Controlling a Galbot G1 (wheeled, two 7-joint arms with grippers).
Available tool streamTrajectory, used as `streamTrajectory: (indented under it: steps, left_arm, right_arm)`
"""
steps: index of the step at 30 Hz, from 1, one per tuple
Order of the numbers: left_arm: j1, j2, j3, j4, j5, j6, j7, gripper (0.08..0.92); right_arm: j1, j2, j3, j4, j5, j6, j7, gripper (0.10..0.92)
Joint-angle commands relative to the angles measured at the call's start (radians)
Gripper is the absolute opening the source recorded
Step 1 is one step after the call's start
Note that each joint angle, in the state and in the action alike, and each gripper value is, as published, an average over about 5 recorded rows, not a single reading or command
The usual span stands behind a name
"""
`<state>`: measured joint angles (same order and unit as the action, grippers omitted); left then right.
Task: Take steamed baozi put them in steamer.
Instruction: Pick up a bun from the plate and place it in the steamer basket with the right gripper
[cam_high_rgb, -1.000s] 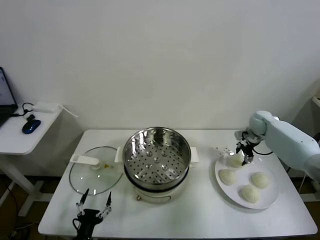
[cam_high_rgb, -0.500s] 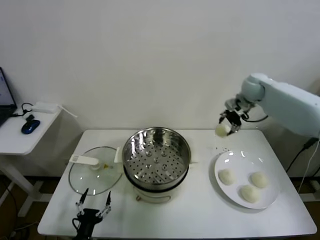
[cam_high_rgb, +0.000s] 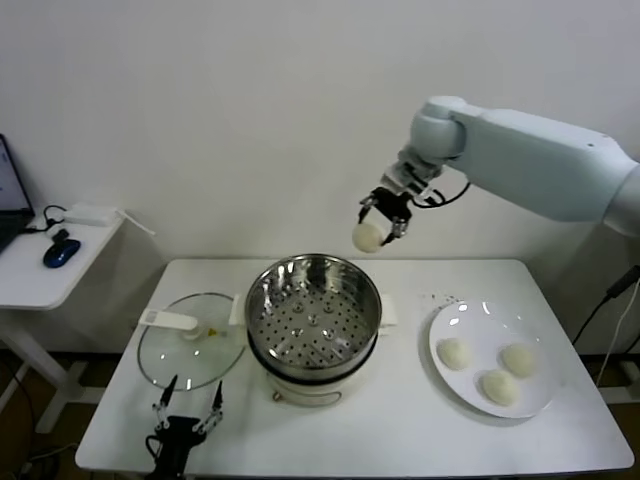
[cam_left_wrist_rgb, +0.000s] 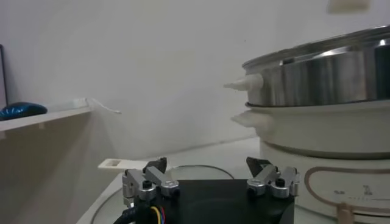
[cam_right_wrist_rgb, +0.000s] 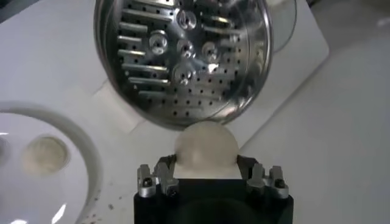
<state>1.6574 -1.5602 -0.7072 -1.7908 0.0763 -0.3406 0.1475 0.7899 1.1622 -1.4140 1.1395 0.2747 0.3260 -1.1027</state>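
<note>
Left tool (cam_high_rgb: 187, 408): open, parked at the desk's (cam_high_rgb: 350, 440) near left edge, beside the glass lid (cam_high_rgb: 190, 340).
Steamer (cam_high_rgb: 313, 310): desk centre, basket bare.
Right tool (cam_high_rgb: 378, 226): gripping one baozi (cam_high_rgb: 368, 237), raised above the steamer's far right rim.
Plate (cam_high_rgb: 492, 355): right, three baozi (cam_high_rgb: 496, 368).

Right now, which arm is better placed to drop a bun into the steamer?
The right. Its gripper already holds a bun in the air just beyond the steamer rim. The left gripper sits open and empty near the table's front edge, by the lid.
</note>
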Motion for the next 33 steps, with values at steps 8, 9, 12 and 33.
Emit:
streamTrajectory:
  steps: [8, 9, 12, 33]
  left_arm:
    - [-0.004, -0.004, -0.003, 0.008, 0.002, -0.008, -0.004, 0.823]
    - [-0.005, -0.005, -0.003, 0.009, 0.003, -0.009, -0.004, 0.823]
    - [-0.006, -0.006, -0.002, 0.012, 0.004, -0.010, -0.005, 0.823]
    - [-0.022, 0.002, -0.003, 0.050, 0.006, -0.027, -0.008, 0.823]
  right_arm:
    - [-0.067, 0.217, -0.059, -0.074, -0.138, 0.274, 0.067, 0.679]
    - [-0.080, 0.219, -0.059, -0.085, -0.154, 0.285, 0.067, 0.679]
    - [-0.115, 0.224, -0.056, -0.118, -0.188, 0.308, 0.066, 0.679]
    - [-0.275, 0.326, -0.001, -0.391, -0.263, 0.385, 0.082, 0.679]
